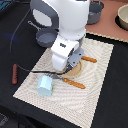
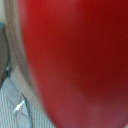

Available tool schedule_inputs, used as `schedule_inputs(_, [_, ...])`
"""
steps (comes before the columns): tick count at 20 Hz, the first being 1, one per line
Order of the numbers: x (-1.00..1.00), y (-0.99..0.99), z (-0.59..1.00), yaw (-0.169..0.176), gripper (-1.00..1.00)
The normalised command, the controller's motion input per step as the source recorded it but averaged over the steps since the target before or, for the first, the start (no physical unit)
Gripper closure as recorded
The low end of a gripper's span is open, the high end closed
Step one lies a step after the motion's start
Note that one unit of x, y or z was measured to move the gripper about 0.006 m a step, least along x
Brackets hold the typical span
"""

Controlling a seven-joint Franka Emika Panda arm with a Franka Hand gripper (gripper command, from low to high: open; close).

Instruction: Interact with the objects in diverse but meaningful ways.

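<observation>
- Far on the exterior view's left: brown sausage (image 1: 14, 74), slim rod shape w/ reddish tone, lying on the dark table (image 1: 15, 45) just off the mat edge.
- Placemat (image 1: 100, 80): pale woven rectangle w/ fine ribbed texture, set at an angle on the table.
- Light-blue cup (image 1: 44, 85): boxy, matte plastic look, on the mat's near-left part; a dark thin utensil (image 1: 54, 76) lies just above it, shape hard to read.
- Grey long-handled saucepan (image 1: 46, 37): dull grey, rounded, behind the mat at the exterior view's left of the arm; partly covered by the arm.
- Arm (image 1: 62, 17): glossy white shell, fills centre of the exterior view, hides much of the mat's middle.
- Claw (image 1: 70, 62): down over a round tan wooden disc (image 1: 76, 69); fingertips hidden by the white body, so can't tell from here if jaws are apart or closed.
- Wrist view: almost all filled by a smooth, shiny red curved surface, prob. the red tomato (image 2: 75, 60), v. close to the lens & blurred; its edges are cut off. Sliver of ribbed mat in one corner.
- Two orange-handled utensils (image 1: 75, 83) on the mat, one near the disc's front, one (image 1: 89, 59) beside it to the right.
- Grey pot (image 1: 95, 12): top, right of the arm, partly cut off.
- Top right corner: pinkish surface w/ a pale bowl (image 1: 122, 20), cropped.
</observation>
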Motion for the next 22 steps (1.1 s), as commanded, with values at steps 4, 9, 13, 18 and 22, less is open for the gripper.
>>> schedule_inputs(4, [0.07, -0.13, -0.10, 0.037, 1.00])
schedule_inputs(9, [0.09, -0.09, -0.04, 0.036, 1.00])
schedule_inputs(13, [0.06, 0.07, 0.85, 0.008, 1.00])
schedule_inputs(18, [-0.09, 0.30, 1.00, 0.001, 1.00])
schedule_inputs(22, [-0.50, 0.39, 1.00, 0.043, 1.00])
